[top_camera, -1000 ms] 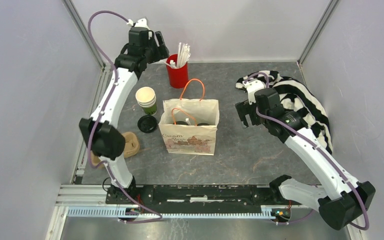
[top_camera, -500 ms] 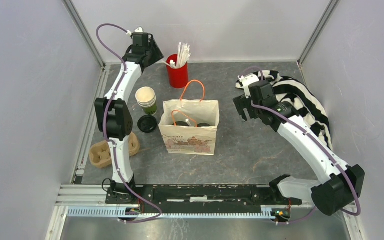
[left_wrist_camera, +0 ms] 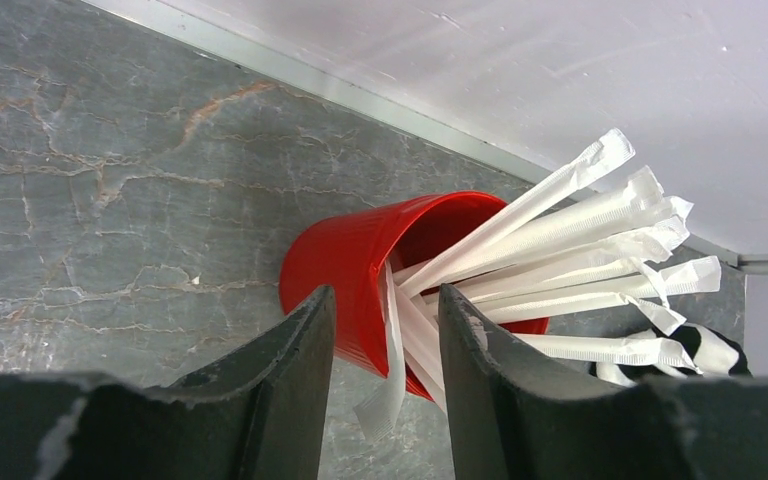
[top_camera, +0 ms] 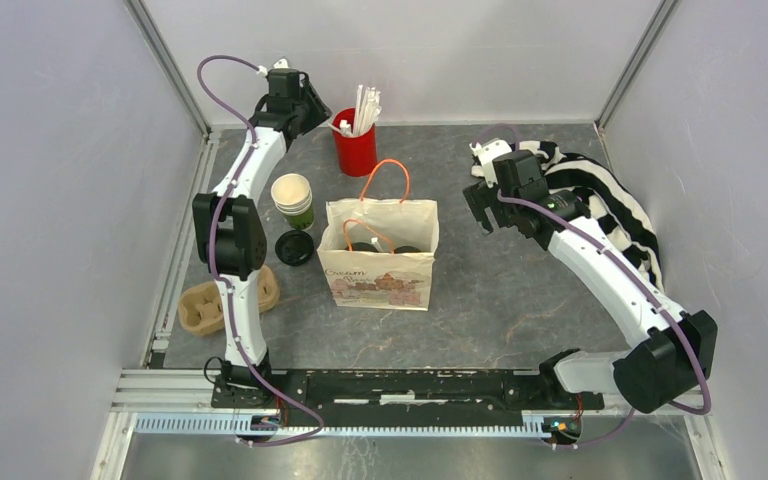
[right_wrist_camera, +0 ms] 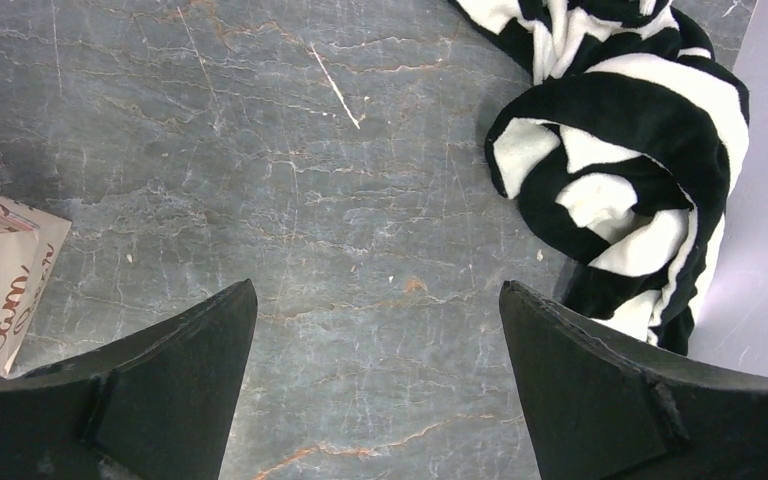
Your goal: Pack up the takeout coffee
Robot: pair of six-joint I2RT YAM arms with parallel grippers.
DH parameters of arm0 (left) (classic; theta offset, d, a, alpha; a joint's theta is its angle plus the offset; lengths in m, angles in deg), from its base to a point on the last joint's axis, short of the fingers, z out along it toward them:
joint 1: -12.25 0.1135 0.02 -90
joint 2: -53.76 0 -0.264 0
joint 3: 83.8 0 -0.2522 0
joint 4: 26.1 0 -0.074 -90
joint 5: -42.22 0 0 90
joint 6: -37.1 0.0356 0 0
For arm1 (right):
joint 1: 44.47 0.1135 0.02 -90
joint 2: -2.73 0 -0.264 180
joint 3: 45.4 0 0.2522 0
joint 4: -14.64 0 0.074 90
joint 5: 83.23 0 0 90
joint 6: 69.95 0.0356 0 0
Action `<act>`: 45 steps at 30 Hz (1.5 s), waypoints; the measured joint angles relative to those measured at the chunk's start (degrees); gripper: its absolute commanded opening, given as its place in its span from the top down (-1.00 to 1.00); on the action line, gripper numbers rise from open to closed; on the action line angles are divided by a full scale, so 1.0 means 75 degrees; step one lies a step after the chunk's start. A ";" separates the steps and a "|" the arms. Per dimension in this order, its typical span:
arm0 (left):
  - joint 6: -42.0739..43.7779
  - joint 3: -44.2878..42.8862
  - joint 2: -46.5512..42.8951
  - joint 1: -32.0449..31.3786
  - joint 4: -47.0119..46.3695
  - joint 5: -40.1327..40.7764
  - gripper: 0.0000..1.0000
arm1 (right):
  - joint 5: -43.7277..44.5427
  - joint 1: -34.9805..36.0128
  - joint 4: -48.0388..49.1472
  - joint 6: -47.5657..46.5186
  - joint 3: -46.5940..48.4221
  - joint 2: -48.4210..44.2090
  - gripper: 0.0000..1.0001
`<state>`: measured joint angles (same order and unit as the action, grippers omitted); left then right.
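Left jaws have narrowed astride a straw (left_wrist_camera: 392,345) drooping from the red cup (left_wrist_camera: 335,265), not pinching yet; right jaws wide apart, empty, backed off; coffees (top_camera: 364,246) already in bag (top_camera: 375,278), so likely extras now.

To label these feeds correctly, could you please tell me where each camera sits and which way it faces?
Top external: fixed above and behind the bases, looking down at the table; left arm, right arm, paper bag, red cup, striped cloth show.
Left wrist: on the left arm, facing the red cup of white sticks past the fingers of the left gripper.
Right wrist: on the right arm, facing down at table between the open fingers of the right gripper, cloth and bag corner off to either side.
Shared: top and left wrist, the red cup; top and right wrist, cloth and bag.
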<state>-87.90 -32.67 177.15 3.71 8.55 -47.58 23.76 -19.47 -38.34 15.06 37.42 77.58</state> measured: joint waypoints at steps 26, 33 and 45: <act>-0.0006 0.0312 -0.0070 -0.0149 0.0041 -0.0221 0.96 | -0.0236 -0.0006 0.0300 -0.0032 -0.0195 -0.0664 -0.96; 0.0178 -0.0460 -0.0277 -0.0259 0.0758 0.0134 0.96 | -0.0440 -0.0006 0.0344 -0.0023 -0.0627 -0.1212 -0.96; 0.0769 -0.1192 -0.3299 -0.0294 0.3238 0.0702 0.96 | -0.0886 -0.0006 0.0458 0.0236 -0.1134 -0.2218 -0.96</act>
<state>-82.13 -41.61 152.41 1.50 32.83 -42.31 17.11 -19.52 -34.91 16.83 28.92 60.95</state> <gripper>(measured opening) 0.091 0.979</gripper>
